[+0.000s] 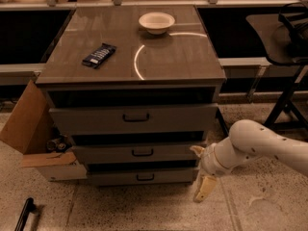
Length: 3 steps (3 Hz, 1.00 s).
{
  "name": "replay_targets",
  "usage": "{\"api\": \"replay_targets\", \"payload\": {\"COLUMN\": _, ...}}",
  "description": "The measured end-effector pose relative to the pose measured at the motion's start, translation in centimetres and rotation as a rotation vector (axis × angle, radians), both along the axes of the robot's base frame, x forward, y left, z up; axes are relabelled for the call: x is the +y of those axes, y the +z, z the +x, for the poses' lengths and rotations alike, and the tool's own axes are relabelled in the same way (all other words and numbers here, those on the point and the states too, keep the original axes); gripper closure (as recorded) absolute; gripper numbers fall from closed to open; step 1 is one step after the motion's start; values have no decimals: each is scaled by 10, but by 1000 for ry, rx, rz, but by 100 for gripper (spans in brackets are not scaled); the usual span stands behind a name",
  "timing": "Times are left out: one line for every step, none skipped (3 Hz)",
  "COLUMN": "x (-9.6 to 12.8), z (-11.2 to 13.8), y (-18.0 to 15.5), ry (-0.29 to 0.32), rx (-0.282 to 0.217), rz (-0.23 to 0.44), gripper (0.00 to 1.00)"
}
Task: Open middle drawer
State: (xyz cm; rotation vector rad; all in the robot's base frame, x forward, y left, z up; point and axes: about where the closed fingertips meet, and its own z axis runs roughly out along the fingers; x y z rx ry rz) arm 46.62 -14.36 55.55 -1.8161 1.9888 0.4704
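The middle drawer [110,154] is the grey front of medium height in the cabinet, with a small dark bar handle [143,152] at its centre. It sits between the taller top drawer [96,121] and the slim bottom drawer [110,177]. My gripper [200,170] hangs at the end of the white arm [260,146], just off the right end of the middle and bottom drawers and low near the floor. Its cream fingers [205,188] are spread apart and hold nothing. It is well to the right of the handle and does not touch it.
On the cabinet top [183,57] lie a white bowl [156,22] and a dark snack packet [98,55]. An open cardboard box [33,134] stands against the cabinet's left side. A black table and stand [284,47] are at the right. A dark bar [24,214] lies on the floor at lower left.
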Motion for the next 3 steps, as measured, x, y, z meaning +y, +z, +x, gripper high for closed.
{"api": "replay_targets", "payload": {"x": 4, "z": -6, "y": -19, "ry": 8, "rx": 32, "rz": 17, "gripper": 0}}
{"api": "replay_targets", "payload": {"x": 4, "z": -5, "y": -18, "ry": 8, "rx": 31, "rz": 16, "gripper": 0}}
{"api": "replay_targets", "payload": {"x": 3, "z": 10, "y": -42, "ry": 26, "rx": 4, "rz": -45, "gripper": 0}}
